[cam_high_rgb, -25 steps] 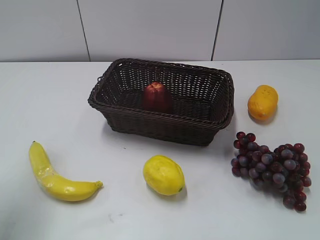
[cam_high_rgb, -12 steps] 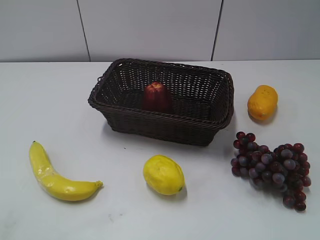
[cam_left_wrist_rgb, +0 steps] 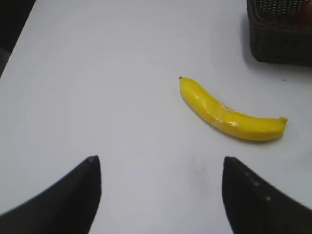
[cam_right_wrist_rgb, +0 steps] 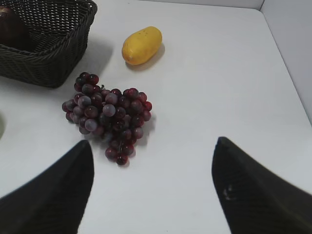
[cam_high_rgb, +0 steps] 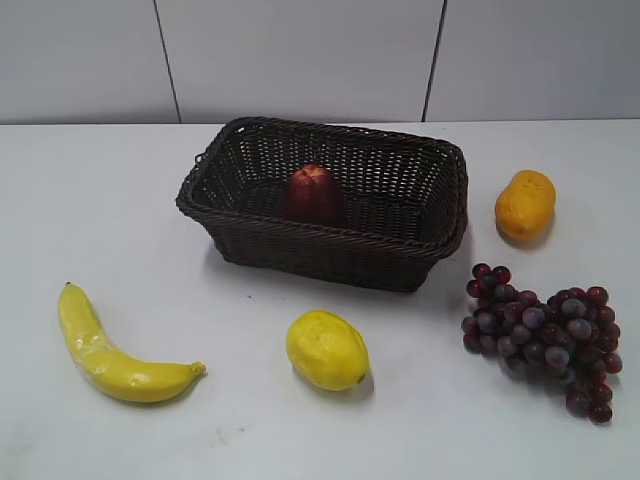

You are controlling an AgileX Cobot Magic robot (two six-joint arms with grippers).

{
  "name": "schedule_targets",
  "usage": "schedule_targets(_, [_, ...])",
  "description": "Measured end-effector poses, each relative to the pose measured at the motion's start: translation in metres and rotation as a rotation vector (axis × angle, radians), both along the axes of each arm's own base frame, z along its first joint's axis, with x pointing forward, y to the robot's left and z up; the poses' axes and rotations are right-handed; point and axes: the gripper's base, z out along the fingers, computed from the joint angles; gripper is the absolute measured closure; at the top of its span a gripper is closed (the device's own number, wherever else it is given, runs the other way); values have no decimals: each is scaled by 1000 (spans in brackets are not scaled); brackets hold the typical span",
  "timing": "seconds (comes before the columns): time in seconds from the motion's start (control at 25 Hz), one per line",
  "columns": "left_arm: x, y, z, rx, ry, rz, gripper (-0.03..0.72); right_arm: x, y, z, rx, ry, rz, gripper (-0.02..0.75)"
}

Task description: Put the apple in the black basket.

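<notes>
The dark red apple (cam_high_rgb: 313, 192) sits upright inside the black basket (cam_high_rgb: 400, 262) at the table's middle back; a sliver of it shows in the right wrist view (cam_right_wrist_rgb: 10, 27) inside the basket (cam_right_wrist_rgb: 44, 63). A corner of the basket shows in the left wrist view (cam_left_wrist_rgb: 280, 34). My left gripper (cam_left_wrist_rgb: 158, 163) is open and empty above bare table, well short of the banana. My right gripper (cam_right_wrist_rgb: 152, 146) is open and empty, just short of the grape bunch. Neither arm shows in the exterior view.
A yellow banana (cam_high_rgb: 105, 350) lies front left, also in the left wrist view (cam_left_wrist_rgb: 229, 117). A lemon (cam_high_rgb: 326, 349) lies front centre. A purple-red grape bunch (cam_high_rgb: 545, 335) lies right (cam_right_wrist_rgb: 107, 112). An orange-yellow fruit (cam_high_rgb: 525, 204) sits back right (cam_right_wrist_rgb: 141, 45).
</notes>
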Motion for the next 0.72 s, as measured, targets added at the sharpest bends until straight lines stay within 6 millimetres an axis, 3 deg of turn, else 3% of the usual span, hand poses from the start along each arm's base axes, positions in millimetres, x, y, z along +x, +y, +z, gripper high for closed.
schedule_targets(0.72, [3, 0, -3, -5, -36, 10, 109, 0, 0, 0, 0, 0, 0, 167])
